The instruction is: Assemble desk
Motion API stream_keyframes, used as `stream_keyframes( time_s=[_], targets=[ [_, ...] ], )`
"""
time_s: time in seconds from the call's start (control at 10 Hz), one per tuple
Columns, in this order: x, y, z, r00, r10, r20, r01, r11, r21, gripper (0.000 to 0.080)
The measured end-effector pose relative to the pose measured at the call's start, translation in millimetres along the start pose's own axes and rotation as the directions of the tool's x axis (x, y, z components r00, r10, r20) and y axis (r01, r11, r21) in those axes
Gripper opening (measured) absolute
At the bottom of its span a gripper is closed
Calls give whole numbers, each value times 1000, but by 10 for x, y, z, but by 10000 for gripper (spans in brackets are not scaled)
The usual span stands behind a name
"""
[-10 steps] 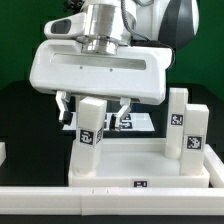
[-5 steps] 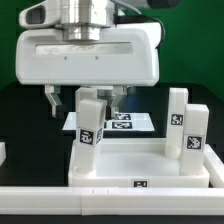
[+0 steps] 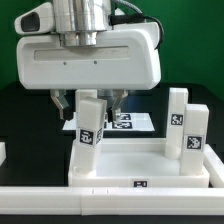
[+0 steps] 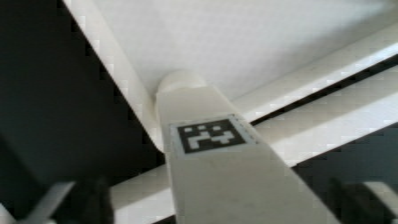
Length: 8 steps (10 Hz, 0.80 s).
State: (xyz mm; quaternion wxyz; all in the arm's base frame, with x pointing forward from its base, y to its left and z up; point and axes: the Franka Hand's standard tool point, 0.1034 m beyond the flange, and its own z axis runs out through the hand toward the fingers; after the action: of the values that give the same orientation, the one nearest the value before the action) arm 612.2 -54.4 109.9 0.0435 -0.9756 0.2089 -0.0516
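The white desk slab (image 3: pixel 135 160) lies flat behind the front rail. One tagged white leg (image 3: pixel 90 128) stands upright on its corner at the exterior view's left. Two more tagged legs (image 3: pixel 178 114) (image 3: pixel 193 143) stand on the slab's right side. My gripper (image 3: pixel 90 108) hangs over the left leg, with one finger on each side of its top and a gap showing on both sides. The wrist view shows that leg (image 4: pixel 222 150) between my gripper (image 4: pixel 210 205); the dim fingertips (image 4: pixel 54 200) stand apart from it. The slab (image 4: pixel 267 40) lies beyond.
The long white border rail (image 3: pixel 110 198) runs along the front. The marker board (image 3: pixel 135 122) lies on the black table behind the slab. A small white piece (image 3: pixel 3 152) shows at the exterior view's left edge.
The hand has risen slightly. Its fingers stay apart around the left leg's top. The legs and slab have not moved.
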Motion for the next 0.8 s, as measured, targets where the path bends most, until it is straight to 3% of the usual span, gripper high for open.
stream_keyframes(
  time_s=[0.1, 0.2, 0.3, 0.5, 0.6, 0.8],
  targets=[
    [0, -1, 0, 999, 36, 0, -36, 999, 0, 401],
    [-2, -3, 2, 994, 113, 1, -113, 994, 1, 401],
    [-5, -7, 5, 985, 173, 1, -173, 985, 2, 284],
    [-5, -6, 7, 959, 282, 2, -282, 959, 1, 284],
    [6, -8, 21, 887, 461, 3, -461, 887, -1, 284],
    [-3, -117, 35, 618, 786, 31, -785, 619, -36, 284]
  ],
)
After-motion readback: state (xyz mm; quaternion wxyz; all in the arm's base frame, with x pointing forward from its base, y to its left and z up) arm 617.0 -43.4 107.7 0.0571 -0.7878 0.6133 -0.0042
